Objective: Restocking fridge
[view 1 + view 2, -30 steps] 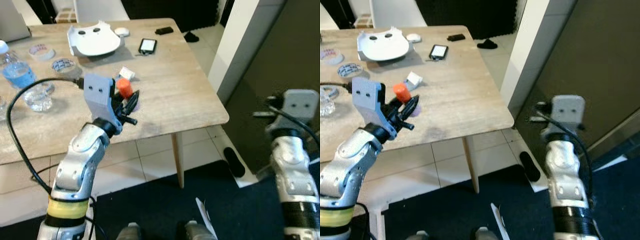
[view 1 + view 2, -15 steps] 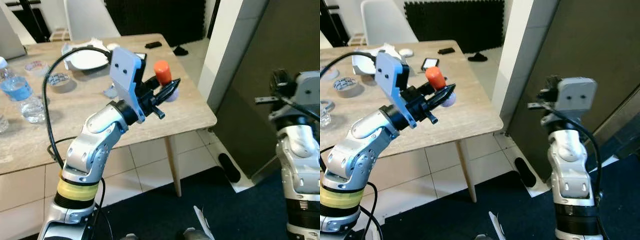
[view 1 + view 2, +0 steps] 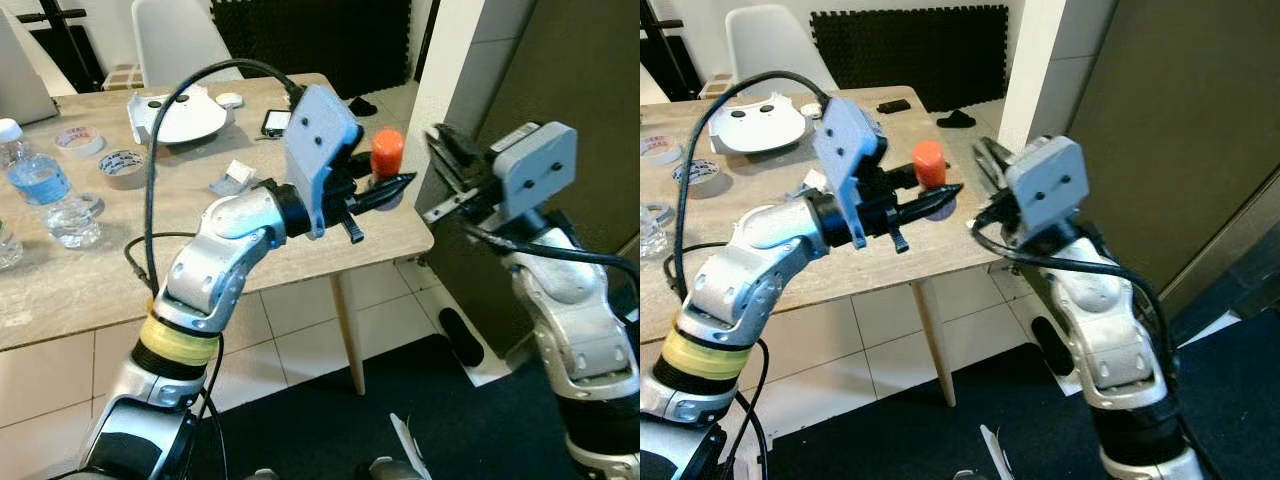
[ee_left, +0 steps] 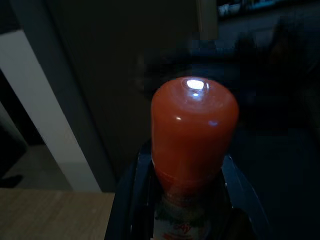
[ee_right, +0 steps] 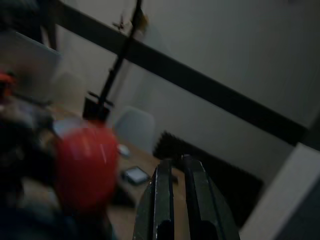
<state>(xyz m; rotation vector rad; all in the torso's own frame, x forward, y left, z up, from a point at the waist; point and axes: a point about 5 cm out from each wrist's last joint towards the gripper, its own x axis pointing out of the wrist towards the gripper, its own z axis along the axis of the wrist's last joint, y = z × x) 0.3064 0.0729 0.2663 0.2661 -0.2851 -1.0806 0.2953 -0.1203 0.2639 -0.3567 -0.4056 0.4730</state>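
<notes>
Clamping an orange-capped bottle — label obscured — left end effector; right end effector closed, empty.

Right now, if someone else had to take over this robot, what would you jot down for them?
Left gripper: shut on the orange-capped bottle, held up in the air past the wooden table's corner, toward the dark fridge door.
Right gripper: fingers together, holding nothing, raised beside the bottle with its fingers pointing back toward the table.
Done: the bottle is off the table and carried toward the fridge.
Left: take hold of the bottle with the free right gripper; the fridge door looks closed, so open it, then put the bottle inside.
On the table: a water bottle, tape rolls, a phone.
</notes>
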